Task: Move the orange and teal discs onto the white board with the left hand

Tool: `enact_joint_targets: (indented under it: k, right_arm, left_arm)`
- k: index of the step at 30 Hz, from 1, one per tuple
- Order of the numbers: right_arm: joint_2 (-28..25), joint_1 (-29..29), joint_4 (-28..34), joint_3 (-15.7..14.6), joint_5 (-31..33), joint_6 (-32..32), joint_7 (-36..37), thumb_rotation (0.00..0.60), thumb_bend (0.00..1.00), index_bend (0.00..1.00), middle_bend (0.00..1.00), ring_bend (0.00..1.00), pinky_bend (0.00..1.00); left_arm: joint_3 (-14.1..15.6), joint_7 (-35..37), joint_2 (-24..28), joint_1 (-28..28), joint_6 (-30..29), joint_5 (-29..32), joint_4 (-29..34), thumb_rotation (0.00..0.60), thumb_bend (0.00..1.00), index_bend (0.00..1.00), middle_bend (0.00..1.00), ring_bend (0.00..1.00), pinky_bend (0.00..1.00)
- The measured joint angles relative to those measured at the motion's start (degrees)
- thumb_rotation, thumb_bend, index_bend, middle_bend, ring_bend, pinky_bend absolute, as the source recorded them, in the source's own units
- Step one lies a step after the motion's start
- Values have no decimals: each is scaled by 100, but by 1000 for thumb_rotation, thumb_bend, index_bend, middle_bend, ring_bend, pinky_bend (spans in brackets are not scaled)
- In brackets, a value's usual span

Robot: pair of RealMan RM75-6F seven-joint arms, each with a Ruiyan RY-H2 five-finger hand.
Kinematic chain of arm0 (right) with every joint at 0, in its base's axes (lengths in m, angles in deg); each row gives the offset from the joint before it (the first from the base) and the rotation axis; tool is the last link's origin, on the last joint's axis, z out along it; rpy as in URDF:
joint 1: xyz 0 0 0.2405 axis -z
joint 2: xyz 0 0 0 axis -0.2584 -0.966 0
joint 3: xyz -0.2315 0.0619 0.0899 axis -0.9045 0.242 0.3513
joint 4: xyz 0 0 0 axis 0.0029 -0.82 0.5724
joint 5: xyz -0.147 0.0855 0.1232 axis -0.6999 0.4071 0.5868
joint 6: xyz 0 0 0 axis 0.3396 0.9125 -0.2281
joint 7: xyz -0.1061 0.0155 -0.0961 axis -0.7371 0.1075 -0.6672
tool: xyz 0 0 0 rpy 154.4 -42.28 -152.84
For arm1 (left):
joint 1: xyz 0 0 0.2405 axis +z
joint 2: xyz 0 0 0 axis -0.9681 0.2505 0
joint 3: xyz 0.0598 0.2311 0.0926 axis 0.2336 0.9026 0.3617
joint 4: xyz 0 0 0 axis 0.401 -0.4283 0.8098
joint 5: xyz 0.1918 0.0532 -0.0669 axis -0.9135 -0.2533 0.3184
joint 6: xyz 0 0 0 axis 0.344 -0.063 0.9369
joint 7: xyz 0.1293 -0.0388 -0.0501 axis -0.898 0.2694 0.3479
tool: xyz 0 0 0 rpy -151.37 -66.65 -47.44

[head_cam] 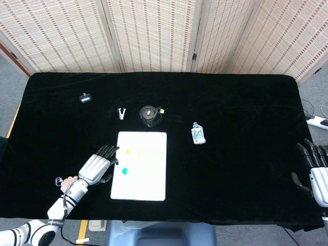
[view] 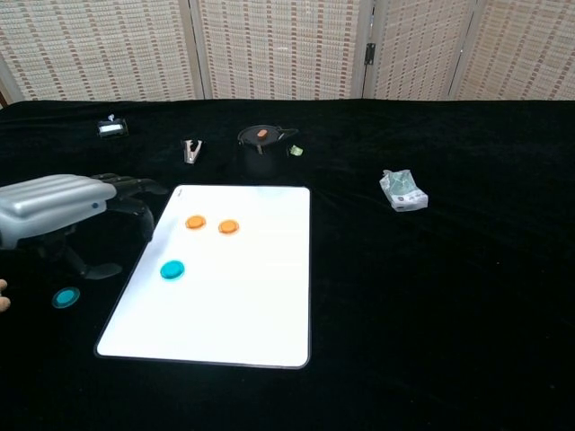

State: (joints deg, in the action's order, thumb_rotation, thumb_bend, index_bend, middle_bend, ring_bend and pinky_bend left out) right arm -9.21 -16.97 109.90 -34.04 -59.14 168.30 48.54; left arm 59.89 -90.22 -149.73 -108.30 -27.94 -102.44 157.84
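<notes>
The left hand (view: pixel 67 211) hangs empty, fingers spread; the remaining teal disc (view: pixel 65 297) lies just nearside of it, off the white board (view: pixel 243 296)

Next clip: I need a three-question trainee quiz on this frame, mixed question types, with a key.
1. How many discs lie on the white board?
2. True or false: the left hand is holding a teal disc.
3. Where is the teal disc that is not yet on the board? A) on the cloth left of the board B) beside the small packet C) in the right hand

Key:
1. Three: two orange discs and one teal disc.
2. False: its fingers are spread, holding nothing.
3. A: the off-board teal disc lies left of the board.
</notes>
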Motion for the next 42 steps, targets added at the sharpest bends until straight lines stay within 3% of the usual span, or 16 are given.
enact_joint_targets:
  k: [6,16,42]
  right_arm:
    - [28,-53,3,-2,-51,-45,-18,600,426,0,0,0,0]
    - [23,-101,78,0,-110,-53,-92,600,426,0,0,0,0]
    - [19,-88,80,-12,-67,-48,-106,600,426,0,0,0,0]
  left_arm:
    - [285,132,275,344,-348,-198,6,600,386,408,70,0,0]
    - [543,322,280,702,-588,-405,-186,600,383,408,70,0,0]
    - [401,77,-117,758,-322,-288,-587,600,388,446,70,0,0]
